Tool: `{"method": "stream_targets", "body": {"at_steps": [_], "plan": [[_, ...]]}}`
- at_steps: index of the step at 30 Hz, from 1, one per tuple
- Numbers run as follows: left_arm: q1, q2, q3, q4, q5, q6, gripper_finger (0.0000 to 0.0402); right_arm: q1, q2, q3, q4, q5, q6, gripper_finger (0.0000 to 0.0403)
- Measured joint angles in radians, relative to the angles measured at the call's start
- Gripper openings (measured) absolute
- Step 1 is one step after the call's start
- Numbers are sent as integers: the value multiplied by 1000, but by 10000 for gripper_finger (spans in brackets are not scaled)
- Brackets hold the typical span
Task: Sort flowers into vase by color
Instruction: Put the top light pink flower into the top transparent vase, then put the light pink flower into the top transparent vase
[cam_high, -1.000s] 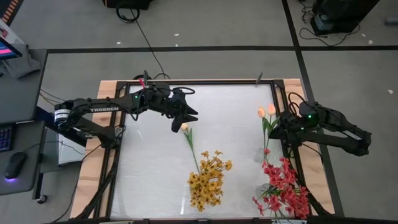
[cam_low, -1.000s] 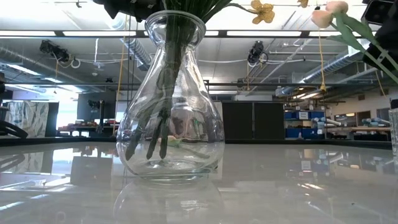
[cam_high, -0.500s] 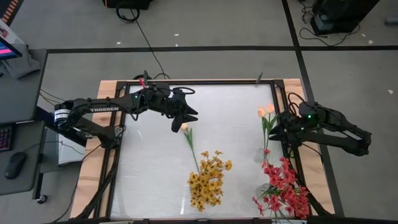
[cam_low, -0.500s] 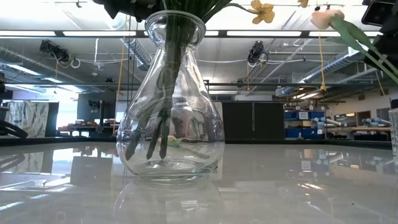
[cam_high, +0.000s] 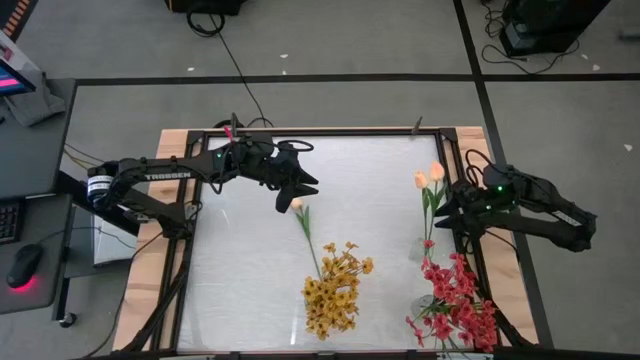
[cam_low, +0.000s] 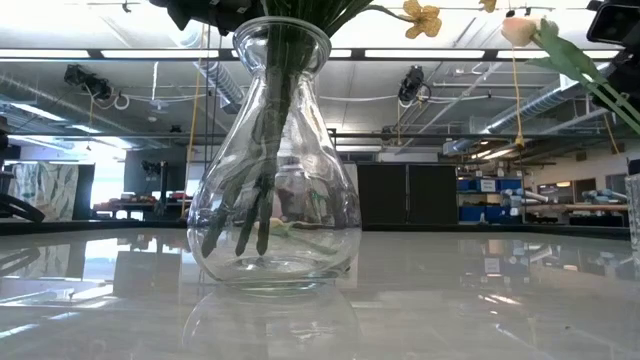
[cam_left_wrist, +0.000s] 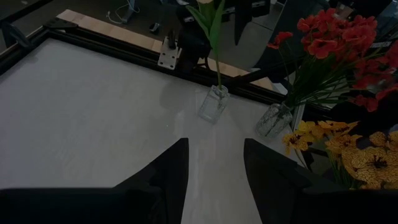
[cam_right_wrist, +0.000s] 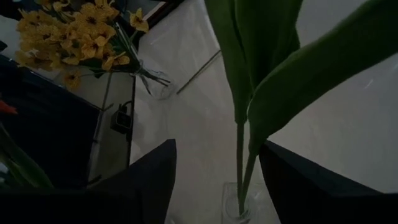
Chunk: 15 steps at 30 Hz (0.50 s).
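In the high view the red flowers (cam_high: 455, 300) are cut off at the lower right frame edge, their vase mostly hidden beneath them, while the yellow flowers (cam_high: 335, 285) stand lower centre and a loose tulip (cam_high: 305, 225) lies mid-table. The left arm, lettered "TROSSEN", holds the left gripper (cam_high: 288, 198) upper centre-left over that tulip's bud, fingers spread and empty. The right gripper (cam_high: 447, 212), at right, sits beside two tulips (cam_high: 428, 178) in a small vase (cam_left_wrist: 213, 103); fingers parted, stems between them, contact not discernible.

— What is on the white table (cam_high: 250, 250)?
— Three glass vases: one with yellow flowers (cam_high: 335, 288), one with red flowers (cam_high: 458, 303), a slim vase (cam_left_wrist: 213, 102) holding peach tulips (cam_high: 428, 178). One peach tulip stem (cam_high: 308, 232) lies flat.
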<state>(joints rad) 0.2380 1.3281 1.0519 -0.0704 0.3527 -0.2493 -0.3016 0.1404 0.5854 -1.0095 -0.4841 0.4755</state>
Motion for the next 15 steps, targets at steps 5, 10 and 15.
{"method": "stream_targets", "body": {"at_steps": [5,10,15], "plan": [[0,0,0,0,0,0,160,0,-11,0,-19,1,4,239],[0,0,0,0,0,0,160,0,-14,18,-33,14,3,239],[0,0,0,0,0,0,160,0,-14,42,-82,40,-2,239]]}}
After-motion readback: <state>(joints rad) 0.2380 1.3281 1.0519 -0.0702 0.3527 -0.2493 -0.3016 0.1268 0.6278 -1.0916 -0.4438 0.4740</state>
